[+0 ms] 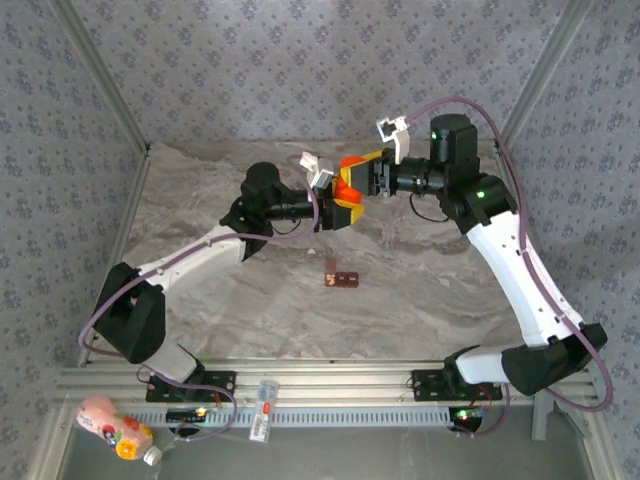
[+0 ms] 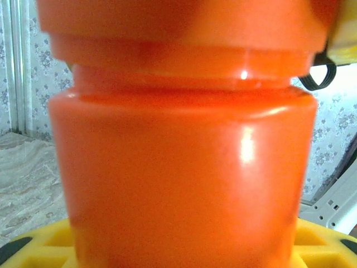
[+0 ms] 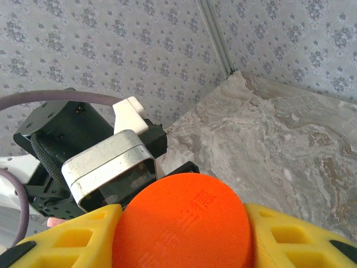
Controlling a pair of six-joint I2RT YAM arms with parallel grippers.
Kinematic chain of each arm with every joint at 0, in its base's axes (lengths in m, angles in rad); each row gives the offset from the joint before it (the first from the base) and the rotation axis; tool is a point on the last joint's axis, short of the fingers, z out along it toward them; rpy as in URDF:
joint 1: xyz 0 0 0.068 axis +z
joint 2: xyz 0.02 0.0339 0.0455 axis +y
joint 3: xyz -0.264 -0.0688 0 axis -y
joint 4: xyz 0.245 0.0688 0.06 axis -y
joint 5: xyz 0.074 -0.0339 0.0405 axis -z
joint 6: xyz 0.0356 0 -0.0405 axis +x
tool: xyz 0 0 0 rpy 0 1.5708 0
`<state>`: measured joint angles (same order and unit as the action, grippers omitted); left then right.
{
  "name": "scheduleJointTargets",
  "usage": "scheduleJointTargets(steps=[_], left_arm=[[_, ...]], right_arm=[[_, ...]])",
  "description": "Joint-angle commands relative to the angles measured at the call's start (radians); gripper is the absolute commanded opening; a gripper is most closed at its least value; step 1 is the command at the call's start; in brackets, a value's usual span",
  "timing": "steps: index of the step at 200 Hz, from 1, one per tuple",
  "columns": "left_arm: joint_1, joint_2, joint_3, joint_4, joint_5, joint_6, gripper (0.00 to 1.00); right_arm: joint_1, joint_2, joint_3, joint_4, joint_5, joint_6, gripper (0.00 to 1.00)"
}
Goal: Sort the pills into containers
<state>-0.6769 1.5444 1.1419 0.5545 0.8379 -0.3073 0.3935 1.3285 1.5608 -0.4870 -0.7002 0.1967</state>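
The bottle (image 1: 346, 188) at upper centre is bright orange, the containers (image 1: 341, 279) dark reddish-brown, the table (image 1: 420, 290) grey-beige and marble-veined, the walls (image 1: 250, 60) grey-blue with a small floral print.

A grey-and-cream marbled worktop (image 1: 420, 300) runs back to walls (image 1: 300, 70) papered in a small blue-grey floral print. Pale metal posts (image 1: 100, 75) slant up from its far corners, and a ribbed aluminium rail (image 1: 340, 380) lines its near edge. The light is bright and even, with only soft shadows.
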Motion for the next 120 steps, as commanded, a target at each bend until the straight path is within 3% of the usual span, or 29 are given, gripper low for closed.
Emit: scheduleJointTargets(steps=[1, 98, 120], left_arm=[[-0.008, -0.054, 0.025, 0.063, -0.006, 0.008, 0.00], [-0.009, -0.070, -0.002, 0.146, -0.058, -0.023, 0.00], [-0.007, -0.070, -0.007, 0.168, -0.073, -0.029, 0.00]], right_arm=[[-0.029, -0.041, -0.050, 0.101, -0.031, 0.060, 0.36], [-0.058, -0.150, -0.313, 0.525, -0.054, 0.246, 0.29], [-0.049, -0.149, -0.320, 0.531, -0.093, 0.216, 0.30]])
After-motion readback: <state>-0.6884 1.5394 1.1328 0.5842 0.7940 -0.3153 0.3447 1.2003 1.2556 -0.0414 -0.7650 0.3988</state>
